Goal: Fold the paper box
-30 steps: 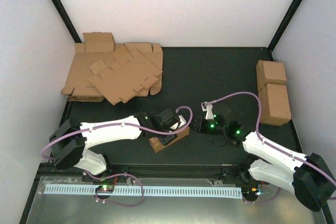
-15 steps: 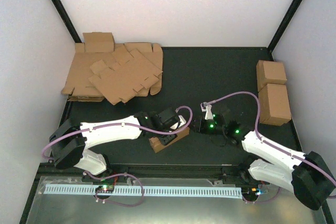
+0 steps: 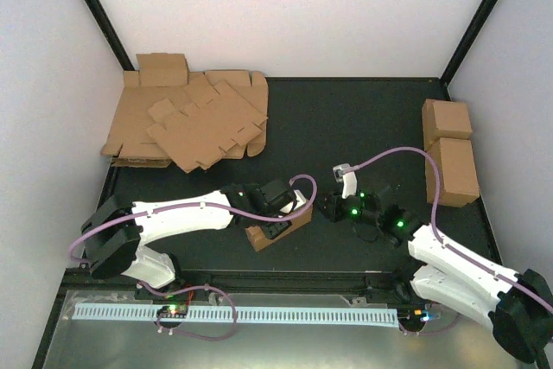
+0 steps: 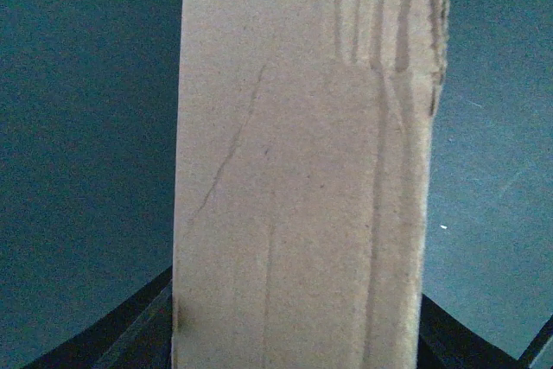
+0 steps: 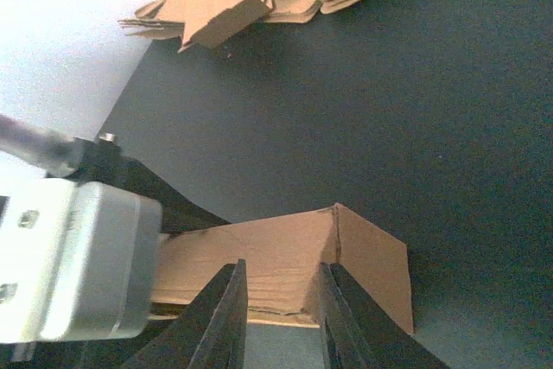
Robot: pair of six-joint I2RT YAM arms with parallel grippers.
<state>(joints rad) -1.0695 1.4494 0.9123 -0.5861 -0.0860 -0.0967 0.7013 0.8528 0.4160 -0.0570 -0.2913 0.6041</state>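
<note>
The left gripper [image 3: 275, 224] pinches the box [image 3: 257, 238] steady by the near edge of the table [image 3: 346, 127], probably so the right gripper [image 5: 281, 270], slightly open and empty, can push its end.

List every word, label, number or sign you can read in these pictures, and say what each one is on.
None: no view shows any readable text.
paper box: plain brown card, only creases.
heap of flat sheets: plain, unprinted.
closed boxes: plain, unprinted.
white strip: a row of slots, no print to make out.
green lights: glowing dots only, no marking legible beside them.
</note>
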